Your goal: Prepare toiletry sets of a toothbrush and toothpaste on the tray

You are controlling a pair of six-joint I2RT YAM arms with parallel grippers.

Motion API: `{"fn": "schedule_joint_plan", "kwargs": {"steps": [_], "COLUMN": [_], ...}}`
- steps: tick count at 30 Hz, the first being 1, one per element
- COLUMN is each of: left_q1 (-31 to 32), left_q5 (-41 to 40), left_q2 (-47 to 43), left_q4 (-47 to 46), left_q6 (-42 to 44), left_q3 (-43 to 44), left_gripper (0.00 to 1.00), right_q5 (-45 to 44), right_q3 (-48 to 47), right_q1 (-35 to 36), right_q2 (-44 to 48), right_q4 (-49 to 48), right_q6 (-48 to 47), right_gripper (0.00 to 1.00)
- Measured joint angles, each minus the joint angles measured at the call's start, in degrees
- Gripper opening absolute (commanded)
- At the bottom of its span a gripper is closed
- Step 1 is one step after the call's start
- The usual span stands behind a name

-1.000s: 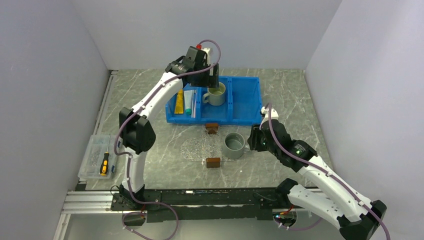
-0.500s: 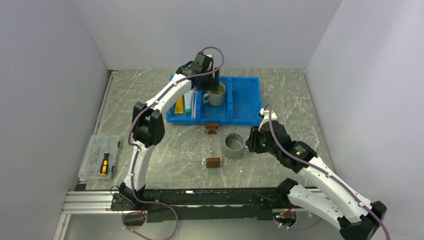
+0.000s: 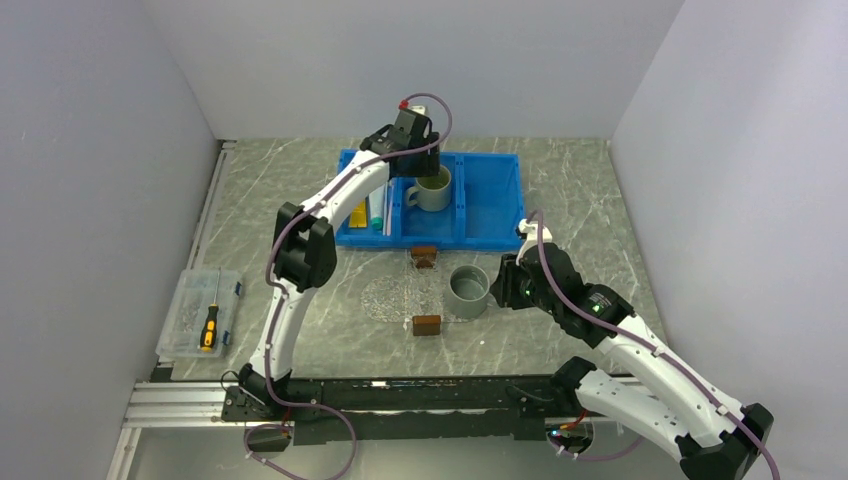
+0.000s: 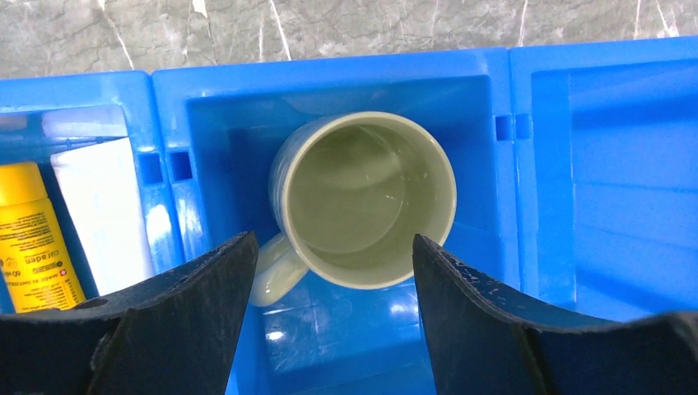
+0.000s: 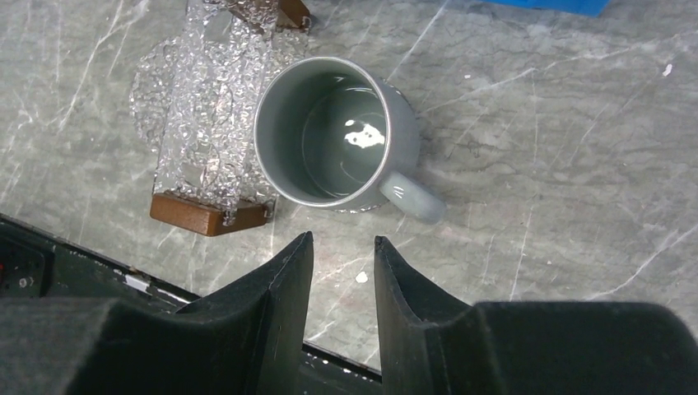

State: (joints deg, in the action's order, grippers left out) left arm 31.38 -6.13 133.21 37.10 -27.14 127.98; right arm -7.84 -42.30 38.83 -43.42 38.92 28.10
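- My left claw (image 4: 333, 247) hangs over the middle compartment of the blue bin (image 4: 576, 164), straight above the green mug (image 4: 362, 197). It is not over the tubes.
- The toothpaste lies one compartment to the claw's left, past the divider. The yellow tube (image 4: 33, 247) is outermost, and the white tube (image 4: 103, 214) lies just beside it, against the divider.
- Both tubes run lengthwise from the near wall of the bin to the far wall. My jaws open across that line, so I judge a sideways shift would bring the claw over a tube without turning the wrist.
- The left claw stands wide open and empty, touching neither the mug nor the bin.
- I can't pick out the toothbrush for sure. It may be the thin stick beside the tubes.
- The tray (image 3: 395, 295) lies on the surface nearer the arms' bases, well apart from the tubes, and no toiletry set is on it yet.
- My right claw (image 5: 342, 255) hovers low by the grey mug (image 5: 333, 132), which sits at the tray's right edge. Its jaws stand a narrow gap apart and hold nothing.
- The left arm is by far the nearer to the toothpaste, so I take this pick to be its job.
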Motion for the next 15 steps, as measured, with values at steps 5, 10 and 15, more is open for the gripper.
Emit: {"fn": "schedule_joint_plan", "kwargs": {"steps": [5,10,15], "left_q1": [0.26,0.33,0.5], "left_q5": [-1.31,-1.99,-2.43], "left_q2": [1.66,3.13,3.67], "left_q4": [-0.72,-1.4,-2.19], "left_q6": [0.0,-0.15,-0.31], "left_q3": [0.63,0.63,0.68], "left_gripper": [0.7,0.67,0.65], "right_q5": [0.74,0.98,1.16], "right_q3": [0.28,0.59,0.63], "right_q1": [0.0,0.0,0.0], "right_q2": [0.04,0.07,0.04], "right_q4": [-0.15,-0.48,-0.9], "right_q6": [-0.02,-0.07,-0.24], "right_gripper": [0.35,0.35,0.34]}}
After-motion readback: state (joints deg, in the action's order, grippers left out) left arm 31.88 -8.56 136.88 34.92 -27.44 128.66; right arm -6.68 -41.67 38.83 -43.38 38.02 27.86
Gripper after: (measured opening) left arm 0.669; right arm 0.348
